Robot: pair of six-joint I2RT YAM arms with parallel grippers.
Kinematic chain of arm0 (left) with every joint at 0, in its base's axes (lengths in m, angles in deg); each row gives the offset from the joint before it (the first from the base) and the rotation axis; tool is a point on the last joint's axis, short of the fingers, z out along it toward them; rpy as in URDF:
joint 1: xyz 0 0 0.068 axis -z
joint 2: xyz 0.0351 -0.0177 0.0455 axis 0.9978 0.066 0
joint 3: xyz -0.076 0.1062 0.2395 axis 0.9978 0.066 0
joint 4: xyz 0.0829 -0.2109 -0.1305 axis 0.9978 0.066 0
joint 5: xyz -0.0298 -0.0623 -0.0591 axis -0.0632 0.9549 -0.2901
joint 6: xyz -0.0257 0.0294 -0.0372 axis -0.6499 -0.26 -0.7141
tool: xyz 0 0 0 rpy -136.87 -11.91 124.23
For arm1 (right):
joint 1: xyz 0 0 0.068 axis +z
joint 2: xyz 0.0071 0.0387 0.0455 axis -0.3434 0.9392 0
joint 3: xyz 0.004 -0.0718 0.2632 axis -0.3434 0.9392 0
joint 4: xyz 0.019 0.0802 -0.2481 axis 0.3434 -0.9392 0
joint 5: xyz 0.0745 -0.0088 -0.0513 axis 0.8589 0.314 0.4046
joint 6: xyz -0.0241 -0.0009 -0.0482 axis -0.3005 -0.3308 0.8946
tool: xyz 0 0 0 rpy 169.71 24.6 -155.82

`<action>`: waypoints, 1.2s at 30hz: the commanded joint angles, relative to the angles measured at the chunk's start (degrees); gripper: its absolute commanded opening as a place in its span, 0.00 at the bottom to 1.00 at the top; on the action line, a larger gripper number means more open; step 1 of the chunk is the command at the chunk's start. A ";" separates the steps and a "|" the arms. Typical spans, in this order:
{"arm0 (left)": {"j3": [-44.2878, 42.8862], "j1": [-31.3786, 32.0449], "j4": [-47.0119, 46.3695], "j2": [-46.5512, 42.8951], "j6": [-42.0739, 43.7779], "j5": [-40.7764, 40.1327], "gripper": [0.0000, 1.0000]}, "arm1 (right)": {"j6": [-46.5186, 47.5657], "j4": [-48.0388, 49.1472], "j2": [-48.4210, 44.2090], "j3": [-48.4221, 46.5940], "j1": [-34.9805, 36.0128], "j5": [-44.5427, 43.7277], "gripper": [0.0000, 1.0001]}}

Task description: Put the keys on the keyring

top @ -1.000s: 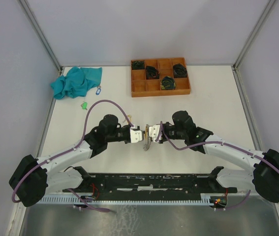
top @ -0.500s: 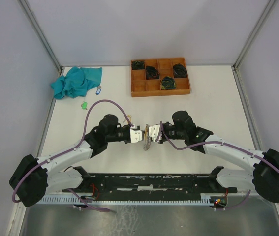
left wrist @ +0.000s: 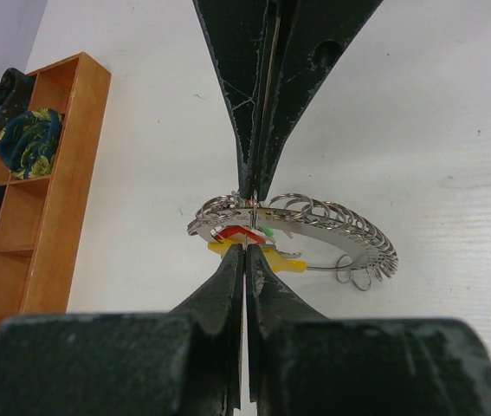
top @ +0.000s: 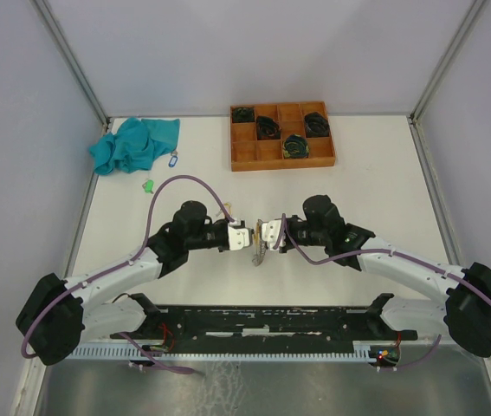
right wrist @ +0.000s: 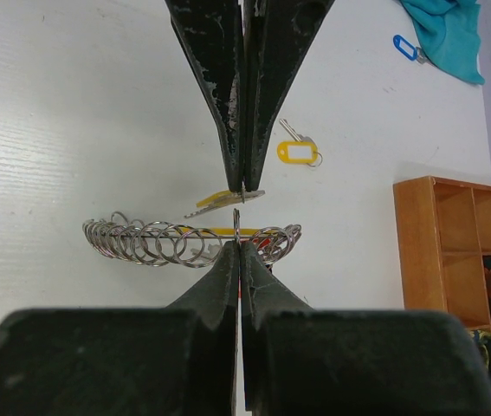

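My left gripper (top: 248,240) and right gripper (top: 262,234) meet tip to tip at the table's middle. In the left wrist view my left gripper (left wrist: 245,250) is shut on a small key with a yellow tag (left wrist: 281,260). In the right wrist view that key (right wrist: 223,199) hangs from the left fingertips (right wrist: 232,165) just above the keyring (right wrist: 150,243), a curved metal bundle of several split rings. My right gripper (right wrist: 238,244) is shut on one upright ring of it. The keyring also shows in the left wrist view (left wrist: 340,227).
A second yellow-tagged key (right wrist: 297,152) lies on the table behind the grippers. A blue-tagged key (top: 173,159) and a green-tagged one (top: 148,185) lie by a teal cloth (top: 137,143) at the back left. A wooden tray (top: 245,159) with black coiled bundles stands at the back.
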 commanded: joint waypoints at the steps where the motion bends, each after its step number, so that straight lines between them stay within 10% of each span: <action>1: -2.35 -0.39 -2.09 -0.91 1.12 0.79 0.03 | 0.35 2.46 -0.60 -2.85 0.32 0.72 0.01; 36: -4.17 -0.46 0.07 2.29 0.71 5.86 0.03 | -0.85 3.67 -0.62 -3.02 0.32 1.28 0.01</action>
